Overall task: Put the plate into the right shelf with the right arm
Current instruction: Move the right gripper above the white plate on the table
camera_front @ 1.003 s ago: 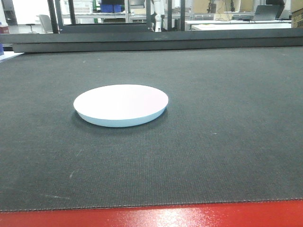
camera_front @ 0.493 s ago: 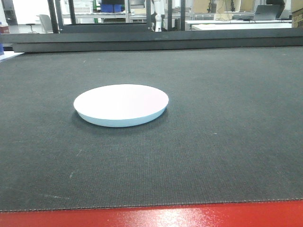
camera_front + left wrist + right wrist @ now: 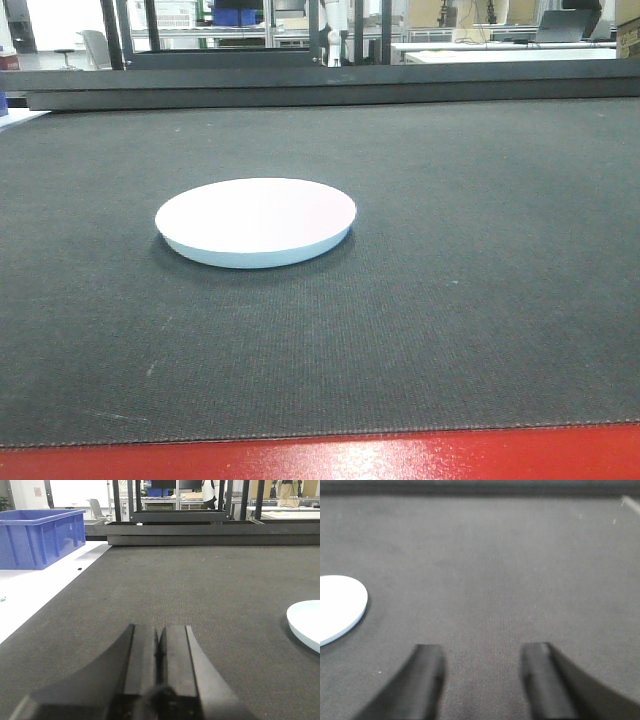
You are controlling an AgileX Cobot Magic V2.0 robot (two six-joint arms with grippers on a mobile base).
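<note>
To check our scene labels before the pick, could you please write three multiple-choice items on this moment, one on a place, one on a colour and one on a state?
1. The plate rests: A on the dark mat; B on a steel rack; C on a chair.
2. The bin in the left wrist view is: A red; B blue; C green.
3. The right gripper is: A shut on the plate; B shut and empty; C open and empty.

Answers: 1 A, the plate lies flat on the mat. 2 B, its walls are plainly blue. 3 C, bare mat shows between its two fingers.
</note>
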